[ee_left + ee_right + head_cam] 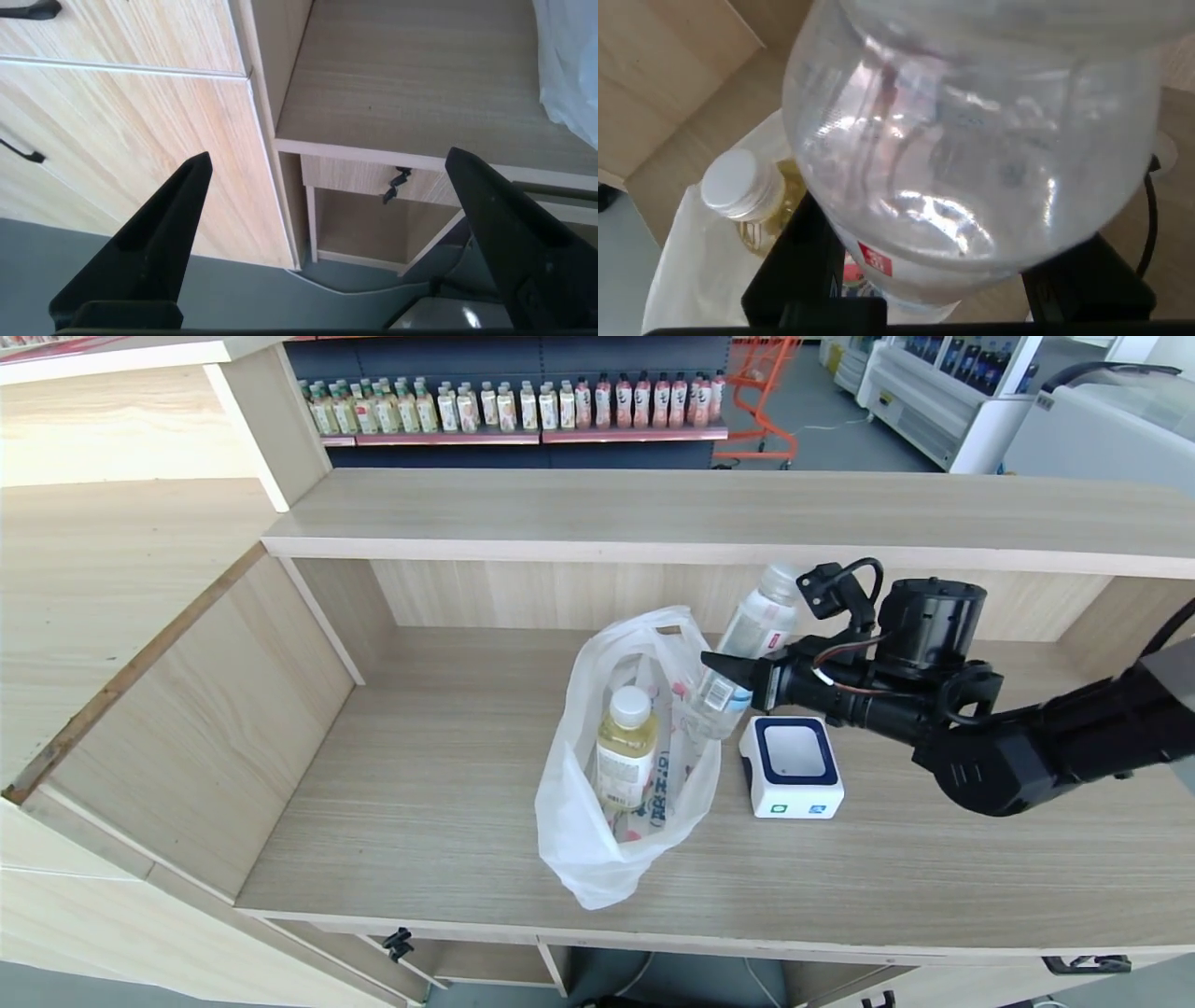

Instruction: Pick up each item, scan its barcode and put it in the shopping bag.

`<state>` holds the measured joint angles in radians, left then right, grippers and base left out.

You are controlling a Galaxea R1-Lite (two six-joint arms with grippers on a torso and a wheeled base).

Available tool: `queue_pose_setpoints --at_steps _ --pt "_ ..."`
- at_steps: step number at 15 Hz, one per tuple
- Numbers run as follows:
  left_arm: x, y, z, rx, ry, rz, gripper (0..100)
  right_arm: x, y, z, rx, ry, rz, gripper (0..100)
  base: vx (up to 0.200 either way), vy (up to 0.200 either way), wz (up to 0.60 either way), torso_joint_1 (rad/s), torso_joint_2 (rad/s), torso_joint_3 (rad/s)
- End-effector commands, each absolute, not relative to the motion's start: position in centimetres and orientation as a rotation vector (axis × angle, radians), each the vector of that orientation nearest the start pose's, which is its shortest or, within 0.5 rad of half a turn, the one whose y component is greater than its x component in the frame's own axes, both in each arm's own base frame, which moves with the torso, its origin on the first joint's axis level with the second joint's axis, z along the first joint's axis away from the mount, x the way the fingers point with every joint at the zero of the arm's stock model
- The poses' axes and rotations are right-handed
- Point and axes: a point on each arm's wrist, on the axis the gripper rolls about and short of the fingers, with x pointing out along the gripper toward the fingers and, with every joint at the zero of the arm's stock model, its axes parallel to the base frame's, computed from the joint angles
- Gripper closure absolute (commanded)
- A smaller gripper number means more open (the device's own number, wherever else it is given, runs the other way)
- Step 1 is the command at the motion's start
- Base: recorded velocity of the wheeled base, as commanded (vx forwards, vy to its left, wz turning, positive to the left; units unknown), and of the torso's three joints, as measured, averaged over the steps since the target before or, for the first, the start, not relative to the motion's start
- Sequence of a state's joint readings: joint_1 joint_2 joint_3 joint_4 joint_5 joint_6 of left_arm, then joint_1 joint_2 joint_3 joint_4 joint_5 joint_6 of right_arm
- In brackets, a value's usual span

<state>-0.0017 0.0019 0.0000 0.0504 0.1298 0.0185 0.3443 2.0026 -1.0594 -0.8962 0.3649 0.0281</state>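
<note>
- From the head view, the right gripper (pixel 738 677) is clamped round a clear plastic water bottle (pixel 758 621). The bottle is tilted, with its base at the rim of the open white plastic shopping bag (pixel 569 821), just beside the white square scanner (pixel 792 767).
- The right wrist view shows the bottle's transparent shoulder close up. Beneath it, a white-capped yellow drink bottle (pixel 747 201) stands in the bag.
- In the left wrist view, the left gripper (pixel 329 159) has its fingers spread wide, low by the front edge of the light wooden counter (pixel 411 84).
</note>
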Motion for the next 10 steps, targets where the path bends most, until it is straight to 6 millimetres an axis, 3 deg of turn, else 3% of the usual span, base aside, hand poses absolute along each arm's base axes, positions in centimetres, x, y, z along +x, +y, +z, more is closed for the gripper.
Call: queue_pose_setpoints --at_steps 1,4,10 --pt "-2.3 0.3 7.0 0.022 0.055 0.128 0 39.2 15.8 12.9 0.019 0.073 0.732 100 0.0 0.0 0.0 0.0 0.0 0.0" --pt "-2.3 0.3 7.0 0.022 0.053 0.128 0 41.5 16.9 9.9 -0.053 0.02 0.742 100 0.0 0.0 0.0 0.0 0.0 0.0" --pt "-2.3 0.3 7.0 0.022 0.053 0.128 0 43.6 19.1 8.7 -0.055 -0.026 0.784 100 0.0 0.0 0.0 0.0 0.0 0.0"
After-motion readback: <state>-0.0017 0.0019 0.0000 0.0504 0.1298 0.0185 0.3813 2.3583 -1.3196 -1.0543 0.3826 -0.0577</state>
